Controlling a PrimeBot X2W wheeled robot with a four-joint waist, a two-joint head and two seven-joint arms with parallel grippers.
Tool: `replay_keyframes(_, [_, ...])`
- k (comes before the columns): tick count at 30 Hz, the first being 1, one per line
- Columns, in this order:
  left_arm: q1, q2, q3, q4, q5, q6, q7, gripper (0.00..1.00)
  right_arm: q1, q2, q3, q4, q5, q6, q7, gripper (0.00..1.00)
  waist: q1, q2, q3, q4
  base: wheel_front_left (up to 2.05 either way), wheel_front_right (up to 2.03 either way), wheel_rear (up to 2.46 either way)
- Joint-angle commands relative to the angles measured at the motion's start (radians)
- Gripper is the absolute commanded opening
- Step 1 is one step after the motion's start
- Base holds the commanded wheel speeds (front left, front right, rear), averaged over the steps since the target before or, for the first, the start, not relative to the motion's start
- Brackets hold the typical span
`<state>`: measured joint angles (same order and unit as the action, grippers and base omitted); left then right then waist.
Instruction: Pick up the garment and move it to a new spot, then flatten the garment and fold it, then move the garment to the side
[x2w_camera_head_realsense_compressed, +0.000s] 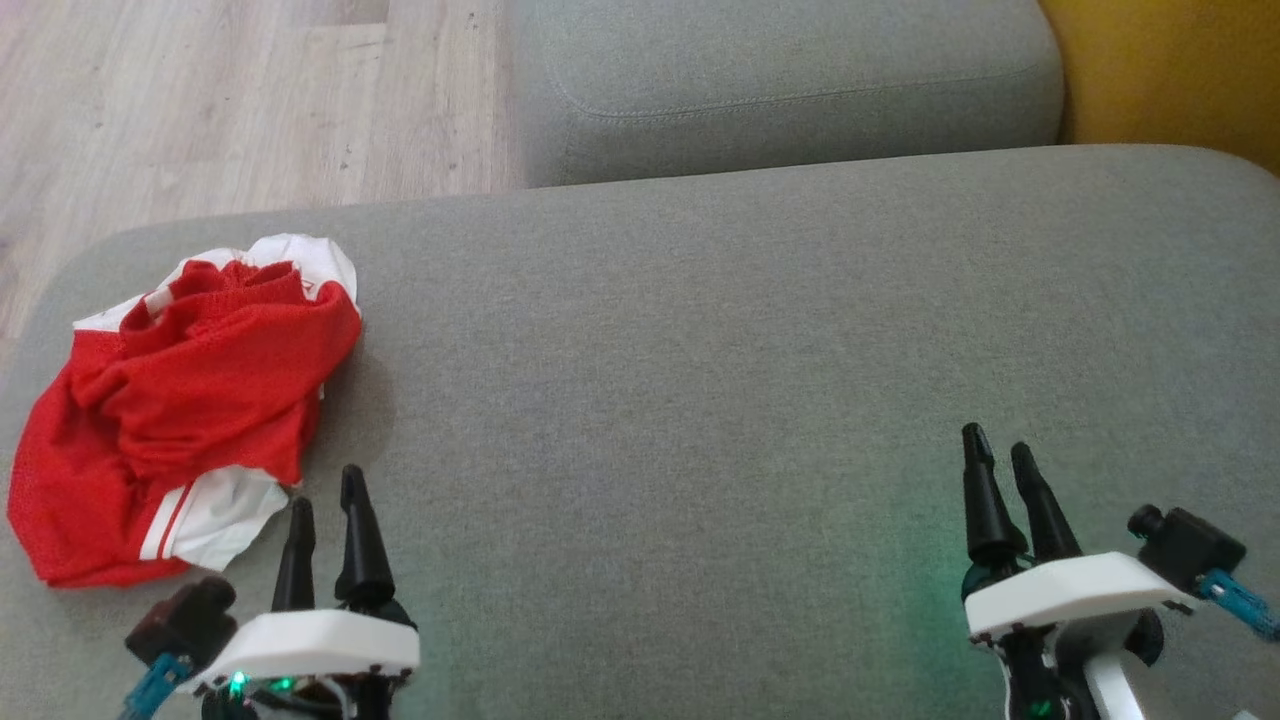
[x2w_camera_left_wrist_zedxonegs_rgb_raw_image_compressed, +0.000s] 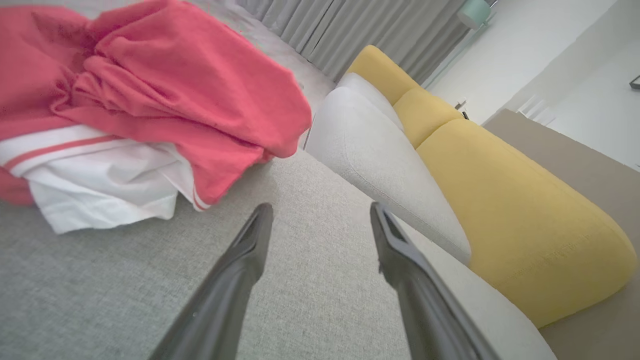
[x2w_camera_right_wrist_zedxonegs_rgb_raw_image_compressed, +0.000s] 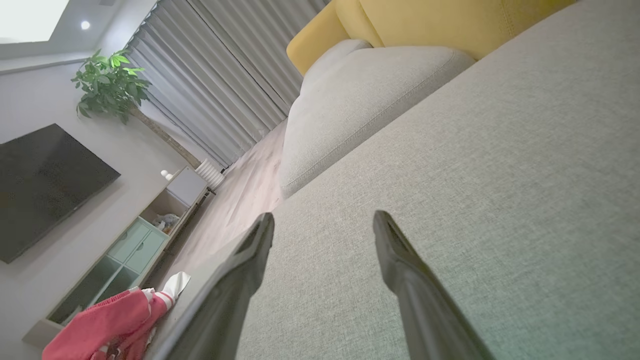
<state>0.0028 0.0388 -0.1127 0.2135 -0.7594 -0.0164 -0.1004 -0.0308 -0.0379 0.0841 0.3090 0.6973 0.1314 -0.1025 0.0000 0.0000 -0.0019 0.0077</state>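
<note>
Jersey T-shirt (x2w_camera_head_realsense_compressed: 190, 390), red with white sleeves and striped trim, lies crumpled at the left end of the grey sofa seat (x2w_camera_head_realsense_compressed: 700, 330). Left claw (x2w_camera_head_realsense_compressed: 326, 490) hovers just beside its near white sleeve, fingers spread, pinching nothing. Right claw (x2w_camera_head_realsense_compressed: 996, 440) hangs well apart over bare cushion at the right, likewise spread and empty.

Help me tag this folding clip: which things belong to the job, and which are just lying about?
Belongs to the job: the garment, crumpled on the grey seat cushion; left gripper, open beside it; right gripper, open, further off.
Just lying about: yellow backrest; television; potted plant; curtains.
</note>
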Motion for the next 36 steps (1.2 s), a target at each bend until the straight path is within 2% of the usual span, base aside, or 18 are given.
replay_keyframes(1, [-0.048, 0.008, 0.010, -0.042, 0.024, 0.006, -0.015, 1.00, -0.051, -0.008, 0.019, -0.037, -0.026, 0.000, -0.014, 1.00, 0.0000, 0.0000, 0.000, 0.000, 0.00, 0.00, 0.00])
replay_keyframes(20, [-0.048, 0.009, -0.029, -0.061, 0.259, 0.024, -0.071, 1.00, -0.054, -0.010, 0.014, -0.028, -0.278, -0.001, -0.070, 1.00, 0.0000, 0.0000, -0.008, -0.007, 0.00, 0.00, 0.00])
replay_keyframes(36, [-0.050, 0.011, -0.045, -0.013, 0.485, 0.100, -0.122, 1.00, -0.055, -0.011, 0.062, -0.036, -0.492, -0.001, -0.120, 1.00, 0.0000, 0.0000, -0.018, -0.016, 0.00, 0.00, 0.00])
